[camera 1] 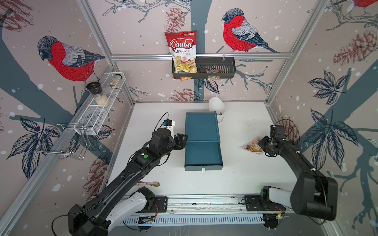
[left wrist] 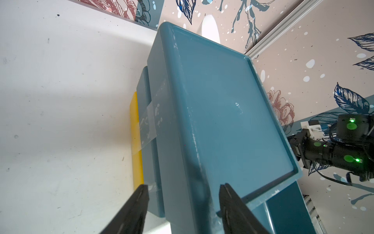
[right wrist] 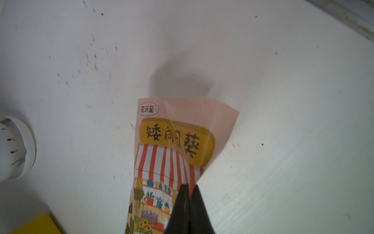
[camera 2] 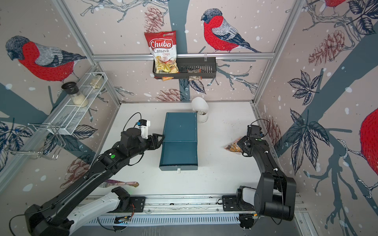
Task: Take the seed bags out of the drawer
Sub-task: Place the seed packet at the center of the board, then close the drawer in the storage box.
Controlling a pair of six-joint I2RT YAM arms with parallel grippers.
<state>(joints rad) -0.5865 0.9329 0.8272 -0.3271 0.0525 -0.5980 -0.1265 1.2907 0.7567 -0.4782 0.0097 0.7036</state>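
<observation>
The teal cabinet (camera 1: 201, 126) stands mid-table with its drawer (camera 1: 203, 153) pulled out toward the front; no packet shows inside it. My left gripper (camera 1: 183, 141) (left wrist: 183, 187) is open at the cabinet's left side, its jaws straddling the upper side edge. To the right, an orange seed bag (right wrist: 174, 152) (camera 1: 253, 145) with a striped-awning shop drawing hangs just above the table, and my right gripper (right wrist: 189, 185) (camera 1: 260, 144) is shut on its edge. A fork with a pink patterned handle (camera 1: 149, 183) (camera 2: 122, 183) lies on the table at the front left, partly hidden by my left arm.
A white domed object (camera 1: 216, 106) stands behind the cabinet. A yellow block (left wrist: 135, 131) lies along the cabinet's left foot. On the back wall hangs a black basket (camera 1: 221, 65) with a Chuba chips bag (camera 1: 181, 51). A white wire shelf (camera 1: 98, 110) lines the left wall.
</observation>
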